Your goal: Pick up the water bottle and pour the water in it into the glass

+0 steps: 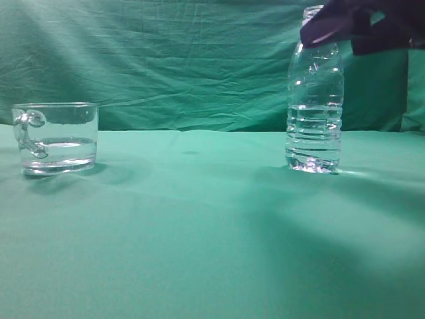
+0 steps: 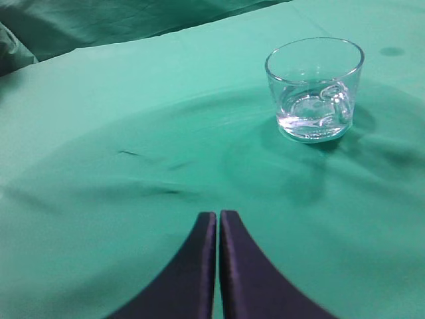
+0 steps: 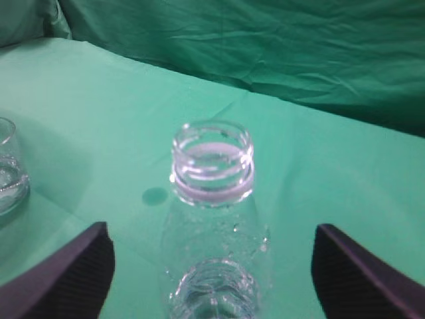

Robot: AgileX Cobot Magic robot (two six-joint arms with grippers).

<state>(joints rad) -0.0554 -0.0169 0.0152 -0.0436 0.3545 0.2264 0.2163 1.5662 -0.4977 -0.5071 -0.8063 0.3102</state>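
Observation:
The water bottle (image 1: 315, 100) stands upright on the right of the green table, uncapped, with a whitish ring at its neck. Water (image 1: 313, 136) fills about its lower half. The glass (image 1: 58, 137) stands at the far left with its handle towards the camera and a little water in the bottom. My right gripper (image 1: 358, 23) hovers at the bottle's top. In the right wrist view it (image 3: 211, 229) is open, with one finger on each side of the bottle (image 3: 214, 219) and not touching it. My left gripper (image 2: 218, 216) is shut and empty, well above the cloth, short of the glass (image 2: 315, 90).
A green cloth covers the table (image 1: 199, 219) and hangs wrinkled as a backdrop (image 1: 166, 60). A small dark spot (image 3: 155, 195) marks the cloth beside the bottle. The glass rim shows at the left edge of the right wrist view (image 3: 8, 166).

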